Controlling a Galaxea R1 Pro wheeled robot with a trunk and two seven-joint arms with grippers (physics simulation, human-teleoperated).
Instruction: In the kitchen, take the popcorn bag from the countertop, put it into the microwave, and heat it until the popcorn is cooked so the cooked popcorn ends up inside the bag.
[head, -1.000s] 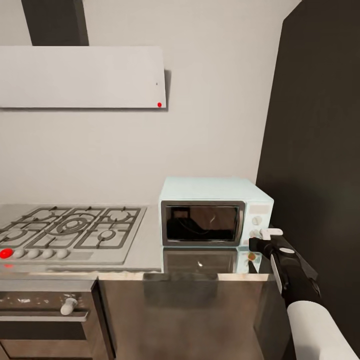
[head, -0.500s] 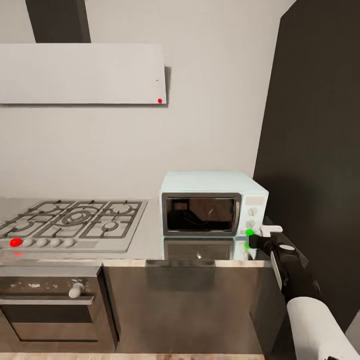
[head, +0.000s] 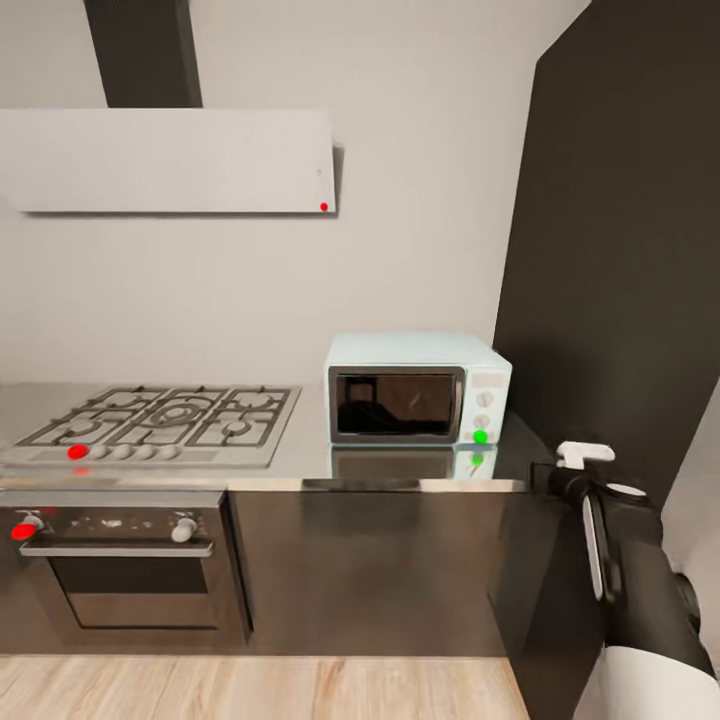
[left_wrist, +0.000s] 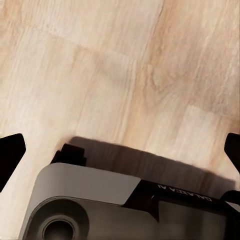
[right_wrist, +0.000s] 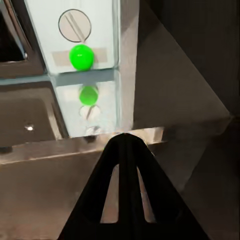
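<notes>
The microwave (head: 418, 389) sits smaller and farther from me than a second ago, since my view has backed away, and its indicator light (head: 481, 436) still glows green. It stands on the countertop (head: 310, 458), door shut, beside the hob (head: 160, 425). My right claw (head: 582, 456), fingers pressed together, holds nothing, well clear of the microwave's knob panel. My left claw (left_wrist: 120, 150) is spread wide above the wooden floor (left_wrist: 100, 75); upside-down lettering on my base reads GALAXEA AI.

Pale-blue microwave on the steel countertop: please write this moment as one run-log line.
pale-blue boxy microwave: door closed | round indicator light: green | right gripper: shut, off the panel | grey steel countertop: popcorn bag unseen
</notes>
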